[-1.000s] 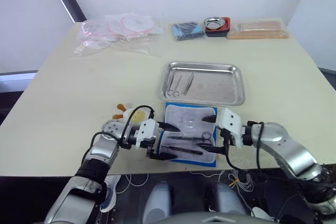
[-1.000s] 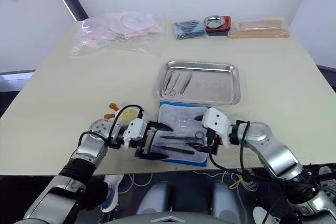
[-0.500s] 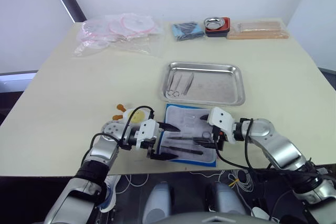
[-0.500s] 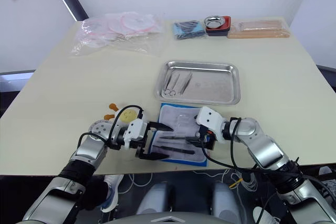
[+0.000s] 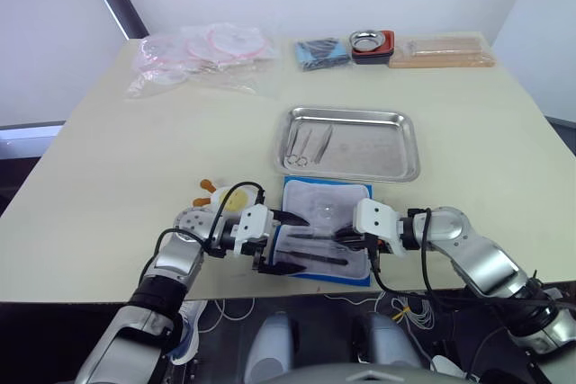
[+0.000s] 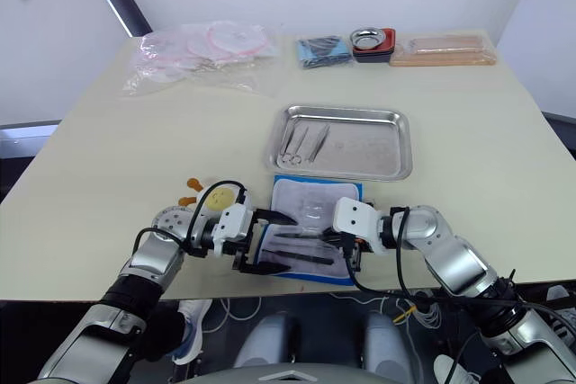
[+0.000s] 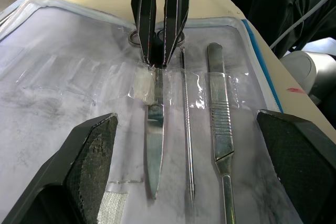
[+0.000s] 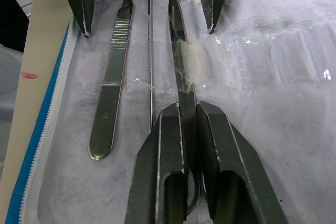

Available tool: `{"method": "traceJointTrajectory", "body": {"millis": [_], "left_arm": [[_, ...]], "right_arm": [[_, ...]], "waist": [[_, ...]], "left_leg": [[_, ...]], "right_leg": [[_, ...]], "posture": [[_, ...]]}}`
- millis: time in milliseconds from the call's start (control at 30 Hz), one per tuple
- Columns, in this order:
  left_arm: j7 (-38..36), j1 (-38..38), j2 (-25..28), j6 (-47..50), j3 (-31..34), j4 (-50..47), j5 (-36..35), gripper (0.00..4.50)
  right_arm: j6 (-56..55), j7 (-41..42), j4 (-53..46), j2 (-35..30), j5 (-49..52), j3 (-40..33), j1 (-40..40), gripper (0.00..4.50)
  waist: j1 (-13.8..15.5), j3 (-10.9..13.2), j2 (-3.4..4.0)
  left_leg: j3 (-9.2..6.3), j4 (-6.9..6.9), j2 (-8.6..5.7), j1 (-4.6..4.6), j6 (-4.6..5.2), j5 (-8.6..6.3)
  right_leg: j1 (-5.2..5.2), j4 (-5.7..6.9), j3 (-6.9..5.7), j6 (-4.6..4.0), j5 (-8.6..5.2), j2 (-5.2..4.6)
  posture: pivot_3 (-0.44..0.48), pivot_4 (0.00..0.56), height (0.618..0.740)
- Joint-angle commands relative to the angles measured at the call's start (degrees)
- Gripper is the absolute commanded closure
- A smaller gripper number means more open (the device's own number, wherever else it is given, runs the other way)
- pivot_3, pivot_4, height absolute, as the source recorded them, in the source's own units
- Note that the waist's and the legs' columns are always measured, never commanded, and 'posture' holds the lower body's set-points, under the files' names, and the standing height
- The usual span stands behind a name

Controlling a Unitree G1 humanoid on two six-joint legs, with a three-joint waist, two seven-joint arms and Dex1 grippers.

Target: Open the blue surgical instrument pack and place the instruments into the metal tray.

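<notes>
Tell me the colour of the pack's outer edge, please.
Bright blue, on the blue surgical instrument pack; it shows best in the right wrist view.

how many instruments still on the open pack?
3 on the blue surgical instrument pack: scissors in the right claw, a thin probe beside them, then a flat handle outermost. Others may be hidden.

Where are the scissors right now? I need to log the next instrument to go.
The scissors lie on the opened pack, beside a thin probe, their handle end pinched by the right gripper.
</notes>
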Motion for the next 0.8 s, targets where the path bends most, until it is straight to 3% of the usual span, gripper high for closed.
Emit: {"method": "traceJointTrajectory", "body": {"millis": [33, 800], "left_arm": [[0.68, 2.65, 0.57, 1.78, -3.4, 2.97, 5.15, 0.0], [1.2, 3.01, 0.58, 1.37, -3.85, 3.3, 5.89, 0.0]], "right_arm": [[0.26, 0.03, 0.12, -0.13, -0.8, -0.65, -0.29, 4.45], [17.07, 4.73, -15.31, -7.53, -2.71, 1.74, -9.38, 4.45]], "waist": [[-0.06, 0.0, 0.0], [0.05, 0.09, 0.09]], "left_leg": [[0.0, -0.01, 0.0, 0.01, 0.0, 0.0], [-0.03, -0.06, 0.0, -0.19, -0.01, -0.01]], "right_leg": [[0.0, 0.0, 0.0, 0.0, 0.0, 0.0], [-0.17, -0.13, -0.07, 0.0, -0.01, -0.04]], "posture": [[0.0, 0.15, 0.74], [0.0, 0.15, 0.74]]}}
